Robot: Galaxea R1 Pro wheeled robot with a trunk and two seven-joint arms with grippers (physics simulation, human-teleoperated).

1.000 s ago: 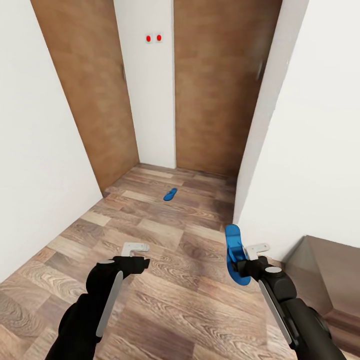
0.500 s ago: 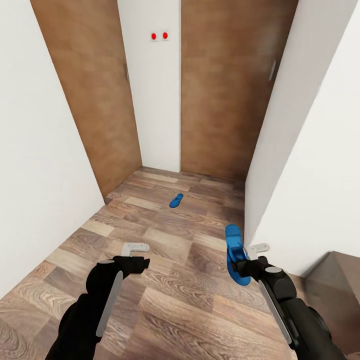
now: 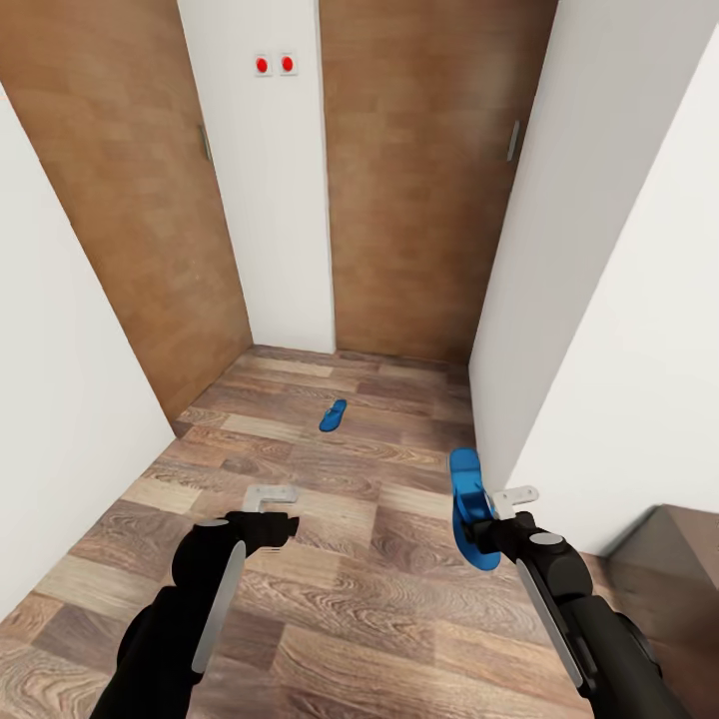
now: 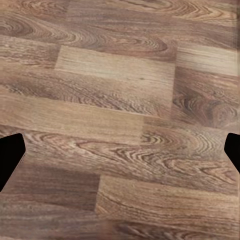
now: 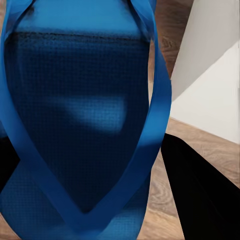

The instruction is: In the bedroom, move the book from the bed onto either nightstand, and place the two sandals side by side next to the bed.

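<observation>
Corridor of wood-plank floor between white walls, closed off ahead by two brown wooden doors set at a corner. Between them, a white wall strip carrying two red buttons.

Right gripper low at the right of the head view, clamped on a blue sandal. Sandal held on edge above the floor, its long side running away from the robot, heel end farthest out. Close up in the right wrist view: blue sole with the straps crossing over it, one dark finger beside it, white wall corner beyond.

Second blue sandal flat on the floor farther down the corridor, well apart from both arms, short of the doors.

Left gripper low at the left, over bare planks, holding nothing. In the left wrist view, dark fingertips at opposite edges, spread wide, plank floor between them.

Dark brown furniture corner at the lower right edge, past the wall.
</observation>
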